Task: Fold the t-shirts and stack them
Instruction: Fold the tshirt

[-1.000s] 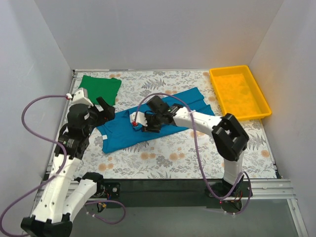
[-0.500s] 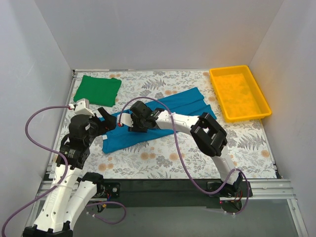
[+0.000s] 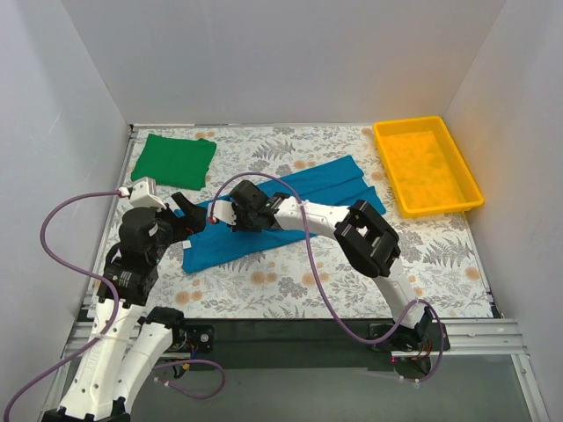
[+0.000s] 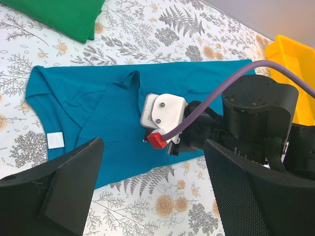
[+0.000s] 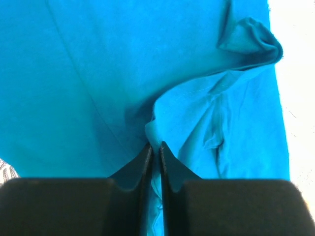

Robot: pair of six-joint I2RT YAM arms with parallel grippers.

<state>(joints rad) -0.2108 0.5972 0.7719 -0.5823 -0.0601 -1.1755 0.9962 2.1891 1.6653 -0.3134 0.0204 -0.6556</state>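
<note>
Since a second ago, your right gripper [image 5: 154, 147] has travelled leftward over the plain teal-blue cotton t-shirt [image 3: 330, 183] and narrowed its jaws. They now pinch a raised ridge of that fabric in the shirt's left half. Your left gripper [image 3: 187, 214] has drawn slightly nearer its base and hangs wide, holding nothing, by the shirt's left end. You see the teal-blue shirt lying diagonally across the middle of the floral-patterned table [image 3: 290, 280], mostly flat but creased around the pinch, with a white label [image 4: 55, 140] showing. The bright green cotton t-shirt [image 3: 173, 159] sits folded at the far left corner, apart.
</note>
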